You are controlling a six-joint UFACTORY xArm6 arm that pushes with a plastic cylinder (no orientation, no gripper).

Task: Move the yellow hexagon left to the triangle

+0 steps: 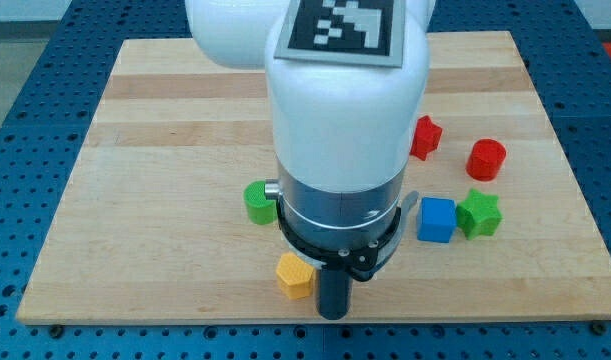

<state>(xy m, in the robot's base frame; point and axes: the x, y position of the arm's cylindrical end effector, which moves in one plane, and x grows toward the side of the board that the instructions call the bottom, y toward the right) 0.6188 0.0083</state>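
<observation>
Camera view showed our tip (332, 314), a bare rod holding nothing, just right of the yellow hexagon (295, 275) near the board's (155, 230) bottom edge; we saw no triangle.

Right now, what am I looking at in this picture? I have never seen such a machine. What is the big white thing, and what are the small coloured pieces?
The big white thing is a robot arm, seen by one camera. It has no claw and holds nothing: it ends in a dark rod, and my tip pushes blocks over the wooden board. My tip stands just right of the yellow hexagon. Also there: a green cylinder, a blue cube, a green star, a red cylinder and a red block. No triangle is visible; the arm may hide it.
</observation>
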